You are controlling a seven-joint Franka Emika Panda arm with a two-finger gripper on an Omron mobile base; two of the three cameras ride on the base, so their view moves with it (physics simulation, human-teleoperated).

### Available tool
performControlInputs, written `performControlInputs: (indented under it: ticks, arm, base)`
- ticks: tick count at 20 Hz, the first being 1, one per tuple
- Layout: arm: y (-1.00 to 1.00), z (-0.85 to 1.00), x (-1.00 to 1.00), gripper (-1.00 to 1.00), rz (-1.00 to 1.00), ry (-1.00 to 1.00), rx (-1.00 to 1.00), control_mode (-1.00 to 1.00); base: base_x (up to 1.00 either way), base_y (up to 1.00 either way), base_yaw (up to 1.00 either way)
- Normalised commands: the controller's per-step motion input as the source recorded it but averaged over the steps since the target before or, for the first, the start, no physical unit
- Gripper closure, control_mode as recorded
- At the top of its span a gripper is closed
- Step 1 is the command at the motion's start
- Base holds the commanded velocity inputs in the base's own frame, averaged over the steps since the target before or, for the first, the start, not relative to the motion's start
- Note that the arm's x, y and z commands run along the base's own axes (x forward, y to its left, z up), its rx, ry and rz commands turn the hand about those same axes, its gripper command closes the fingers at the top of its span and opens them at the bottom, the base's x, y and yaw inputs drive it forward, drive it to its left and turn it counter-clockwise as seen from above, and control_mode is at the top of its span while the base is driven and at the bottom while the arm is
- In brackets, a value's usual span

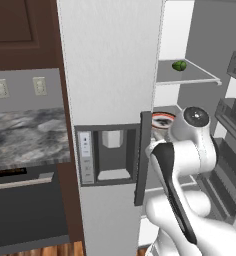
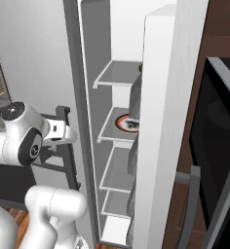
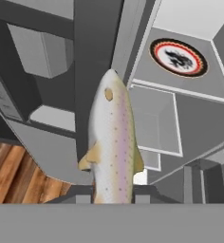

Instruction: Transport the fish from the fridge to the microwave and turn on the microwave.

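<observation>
In the hand view the fish (image 3: 111, 142), pale silver with a pinkish stripe, stands lengthwise up from the bottom edge. My gripper (image 3: 113, 194) is shut on its tail end, and its head points toward the fridge interior. The fridge (image 1: 110, 60) has its left door closed, with the dispenser panel (image 1: 110, 152) in it, and its right side open onto white shelves. The microwave (image 2: 219, 131) is at the far right with its black, grey-framed door (image 2: 229, 209) closed.
A white plate with a red-brown ring (image 3: 178, 57) lies on a middle fridge shelf (image 1: 162, 120). A small green round item (image 1: 179, 65) sits on the shelf above. Door racks (image 1: 235, 125) line the open door. A marble counter (image 1: 25, 135) and wooden floor (image 3: 14, 175) lie left.
</observation>
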Motion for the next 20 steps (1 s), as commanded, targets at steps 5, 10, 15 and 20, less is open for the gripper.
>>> performControlInputs:
  ticks: [5,10,15,20]
  arm:
    - [0.0,-0.03,-0.23,1.0,0.0,-0.04,0.0,1.0]
    - [0.0,0.0,0.0,1.0,0.0,0.0,0.0,1.0]
    - [0.0,0.0,0.0,1.0,0.0,0.0,0.0,1.0]
    - [0.0,0.0,0.0,1.0,0.0,0.0,0.0,1.0]
  base:
    - [-0.06,0.0,0.0]
    - [-0.39,0.0,0.0]
    - [-0.39,0.0,-0.01]
    - [-0.36,0.0,-0.07]
